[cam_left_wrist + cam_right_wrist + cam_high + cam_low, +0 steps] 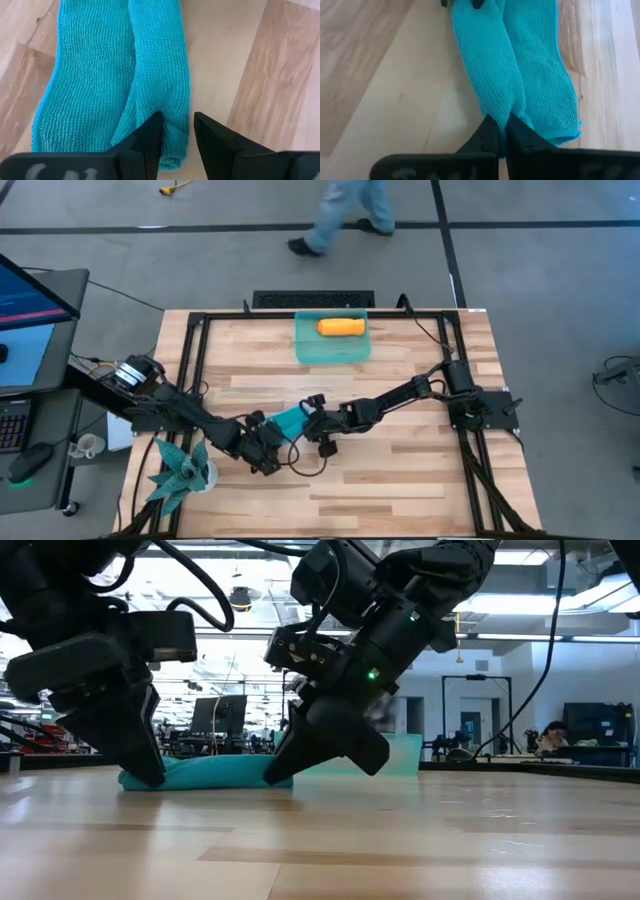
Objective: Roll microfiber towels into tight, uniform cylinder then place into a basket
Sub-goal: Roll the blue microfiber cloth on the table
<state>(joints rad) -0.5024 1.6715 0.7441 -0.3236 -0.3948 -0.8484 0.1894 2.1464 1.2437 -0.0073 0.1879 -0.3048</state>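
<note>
A teal microfiber towel [288, 423] lies on the wooden table as a long bundle with two rolled lobes side by side [120, 65]. My left gripper [178, 116] stands at its near-left end and my right gripper [502, 119] at its far-right end; only the right one is shut on a lobe. In the low view the towel [205, 772] rests flat on the table between the two grippers. An orange towel roll [341, 327] lies inside the sea-green basket [310, 352] at the table's far middle. My left gripper is part open at the end of one rolled lobe [172, 95]. One finger sits over the top of the lobe, the other on the lobe's outer side. The fingers slant down from above, along the towel. The towel lies on the table. My right gripper pinches the end of one lobe [500, 102] between its nearly closed fingers, several layers of cloth gathered there. The fingers slant down from above and point along the towel. The towel's other lobe [545, 100] lies free beside them on the table.
A spiky teal plant [185, 470] stands at the near left corner, close to my left arm. A black metal frame [196, 340] borders the table. A person [345, 215] walks beyond the far edge. A screen and keyboard [20, 330] stand off the left side.
</note>
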